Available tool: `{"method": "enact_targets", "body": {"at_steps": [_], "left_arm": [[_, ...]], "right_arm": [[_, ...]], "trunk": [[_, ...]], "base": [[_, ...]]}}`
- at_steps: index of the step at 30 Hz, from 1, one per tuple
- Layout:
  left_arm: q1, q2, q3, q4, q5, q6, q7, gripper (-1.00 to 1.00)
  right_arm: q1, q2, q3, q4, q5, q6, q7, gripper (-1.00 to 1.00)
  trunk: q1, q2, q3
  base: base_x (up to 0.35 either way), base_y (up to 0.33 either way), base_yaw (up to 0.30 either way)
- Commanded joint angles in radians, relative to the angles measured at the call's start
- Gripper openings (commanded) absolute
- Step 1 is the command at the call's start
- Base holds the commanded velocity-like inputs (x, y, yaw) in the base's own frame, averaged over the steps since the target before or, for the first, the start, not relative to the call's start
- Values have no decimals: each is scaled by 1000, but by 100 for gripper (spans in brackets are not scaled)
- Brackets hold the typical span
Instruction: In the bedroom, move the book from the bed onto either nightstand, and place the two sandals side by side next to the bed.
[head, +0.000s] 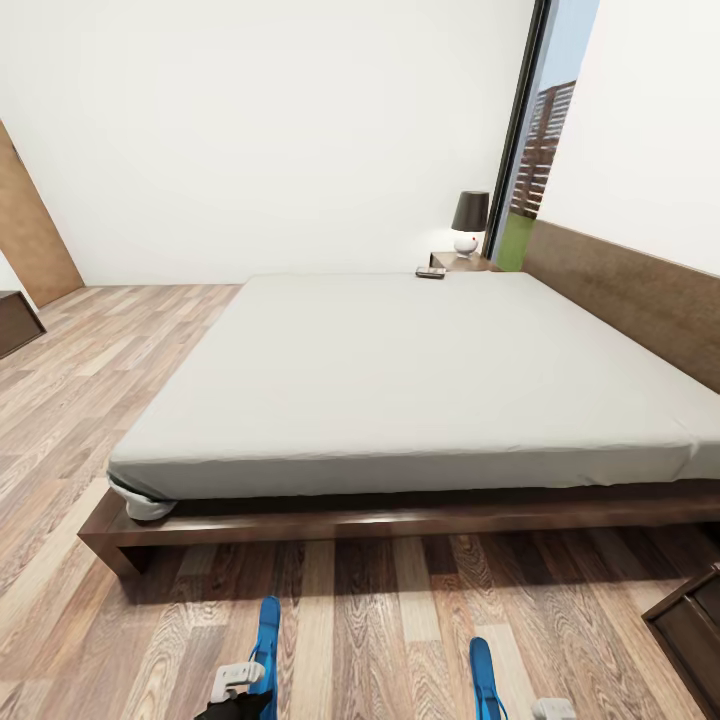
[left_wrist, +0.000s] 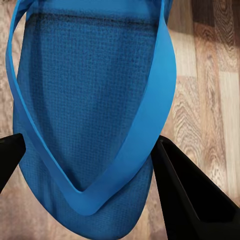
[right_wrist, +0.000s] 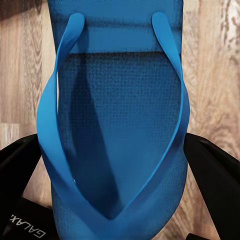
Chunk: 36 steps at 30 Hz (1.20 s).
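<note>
Gripping textured blue sandals above wood-plank floor.

The one bit of lettering to be read is white "GALAX", cut off at the frame's edge, on the black base of the robot at the lower left of the right wrist picture. The book's cover is too small to read.

The bed carries the book.
</note>
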Motion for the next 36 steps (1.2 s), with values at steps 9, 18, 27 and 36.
{"method": "enact_targets", "body": {"at_steps": [9,18,27,36], "left_arm": [[-8,-4,6,-124,1,9,425,-100],[-11,-6,4,-130,-2,5,597,-100],[-12,-24,2,-129,-2,6,622,-100],[-152,-23,4,-130,-2,142,736,-100]], "right_arm": [[0,0,-1,1,-5,1,5,-100],[-1,-2,-3,1,-5,1,5,-100],[-1,-1,-3,1,-5,1,1,-100],[-1,-1,-3,1,-5,0,1,-100]], "trunk": [[0,0,-1],[0,0,-1],[0,0,-1],[0,0,-1]], "base": [[0,0,0],[0,0,0],[0,0,0],[0,0,0]]}}
